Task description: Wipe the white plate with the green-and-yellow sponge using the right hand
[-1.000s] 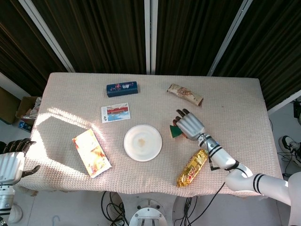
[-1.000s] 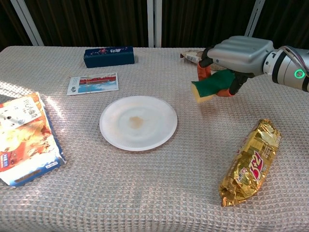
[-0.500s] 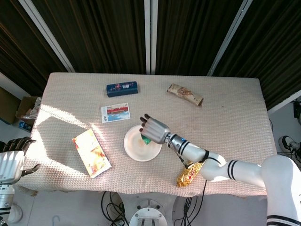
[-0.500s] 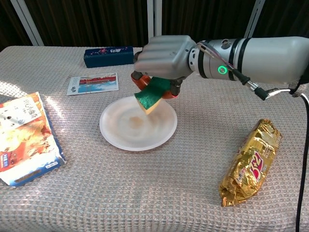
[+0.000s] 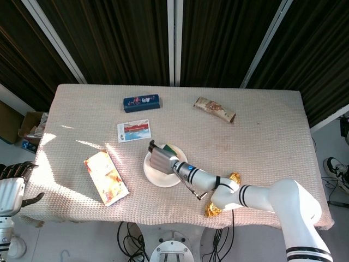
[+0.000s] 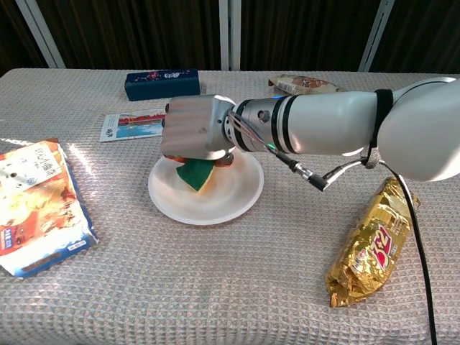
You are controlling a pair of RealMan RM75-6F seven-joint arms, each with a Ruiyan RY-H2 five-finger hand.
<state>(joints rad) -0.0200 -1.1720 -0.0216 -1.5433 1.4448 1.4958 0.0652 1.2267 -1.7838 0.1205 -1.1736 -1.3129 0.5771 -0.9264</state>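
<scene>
The white plate [image 5: 164, 182] [image 6: 215, 210] lies near the table's middle, with a faint brown stain hidden under the hand. My right hand [image 5: 161, 160] [image 6: 195, 129] hovers low over the plate's left half, palm down, gripping the green-and-yellow sponge [image 6: 195, 175] [image 5: 172, 148]. The sponge's lower edge touches the plate's surface in the chest view. My left hand [image 5: 13, 190] hangs off the table's near left corner, holding nothing, fingers apart; only the head view shows it.
A blue box [image 5: 141, 102] [image 6: 162, 83] and a picture card [image 5: 134, 130] [image 6: 139, 123] lie behind the plate. A flat snack pack [image 5: 106, 177] [image 6: 39, 205] sits left, a gold bag [image 6: 374, 241] right, a brown wrapper [image 5: 215, 109] at the back right.
My right hand has carried the sponge leftward from beside the plate to over it, then lowered it onto the plate's left half. The left hand stayed put.
</scene>
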